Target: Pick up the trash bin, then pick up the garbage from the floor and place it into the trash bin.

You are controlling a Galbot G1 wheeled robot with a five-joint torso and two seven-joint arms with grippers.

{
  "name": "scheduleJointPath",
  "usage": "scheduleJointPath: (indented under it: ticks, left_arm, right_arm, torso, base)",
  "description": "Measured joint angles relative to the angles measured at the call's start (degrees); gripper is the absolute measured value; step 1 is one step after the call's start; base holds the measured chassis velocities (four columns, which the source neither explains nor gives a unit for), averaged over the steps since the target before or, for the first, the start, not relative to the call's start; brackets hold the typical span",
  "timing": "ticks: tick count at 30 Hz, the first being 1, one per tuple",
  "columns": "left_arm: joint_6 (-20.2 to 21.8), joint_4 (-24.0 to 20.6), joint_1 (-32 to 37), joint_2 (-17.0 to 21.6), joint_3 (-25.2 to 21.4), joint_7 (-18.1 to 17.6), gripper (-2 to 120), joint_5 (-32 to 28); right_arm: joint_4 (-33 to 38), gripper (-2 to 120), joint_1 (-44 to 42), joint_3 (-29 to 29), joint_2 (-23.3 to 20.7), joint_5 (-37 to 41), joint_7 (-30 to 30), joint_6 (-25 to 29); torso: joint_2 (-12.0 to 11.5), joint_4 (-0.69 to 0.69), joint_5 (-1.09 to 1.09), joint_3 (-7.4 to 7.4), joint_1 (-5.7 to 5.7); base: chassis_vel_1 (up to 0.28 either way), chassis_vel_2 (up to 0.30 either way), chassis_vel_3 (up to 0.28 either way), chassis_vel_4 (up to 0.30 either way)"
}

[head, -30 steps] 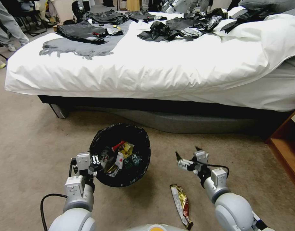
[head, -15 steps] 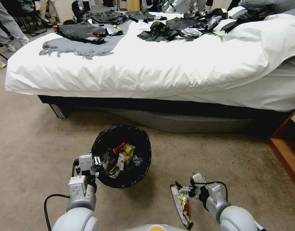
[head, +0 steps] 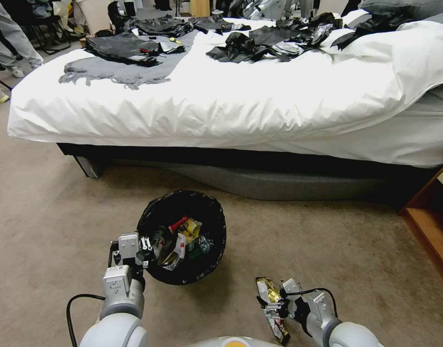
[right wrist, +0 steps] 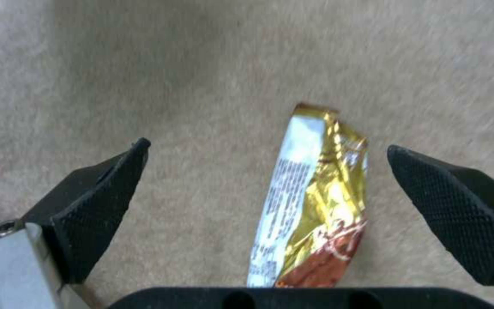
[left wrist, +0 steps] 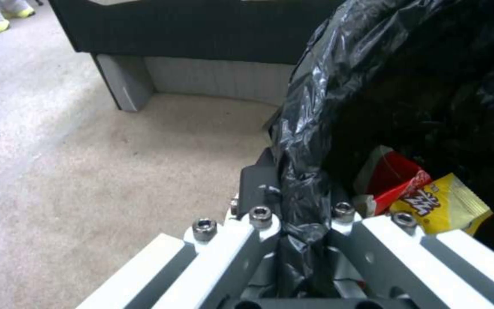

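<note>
The left hand [head: 143, 245] pinches the bag-covered rim of the trash bin [head: 183, 236], its fingers [left wrist: 258, 189] closed on a fold of the black liner [left wrist: 301, 189]; whether the bin's base rests on the carpet [head: 48, 212] or hangs just off it cannot be made out. Inside the bin lie a red-white packet [left wrist: 393, 180], a yellow wrapper [left wrist: 438, 206] and a small bottle [head: 198, 246], partly buried among other litter that is hard to identify. The right hand [right wrist: 267, 206] is low over the carpet with its black pads [right wrist: 101, 197] spread wide on either side of a shiny gold snack wrapper [right wrist: 315, 206], not touching it. The wrapper's near end shows past the hand, which covers part of its middle. The bed [head: 231, 106] stands beyond the bin.
</note>
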Motion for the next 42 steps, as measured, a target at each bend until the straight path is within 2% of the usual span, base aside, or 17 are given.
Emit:
scheduleJointPath:
  ticks: [18, 36, 42]
  left_arm:
    - [0.36, -0.76, 0.72, 0.23, -0.08, 0.07, 0, 0.33]
    - [0.59, -0.44, 0.37, -0.03, 0.0, 0.1, 0, 0.59]
    - [0.62, -0.43, 0.51, -0.14, 0.1, 0.11, 0, 0.86]
  right_arm:
    - [-9.07, 100, 2.75, -2.6, 4.28, -2.16, -0.25, 1.43]
    - [-13.52, 100, 4.74, -4.2, 5.85, -2.97, -0.44, 2.15]
    - [-17.02, 100, 5.58, -4.39, 6.74, -3.8, -0.93, 3.03]
  torso:
    - [0.0, 0.0, 0.0, 0.0, 0.0]
    - [0.0, 0.0, 0.0, 0.0, 0.0]
    - [0.0, 0.0, 0.0, 0.0, 0.0]
  base:
    - [0.0, 0.0, 0.0, 0.0]
    - [0.0, 0.0, 0.0, 0.0]
    - [0.0, 0.0, 0.0, 0.0]
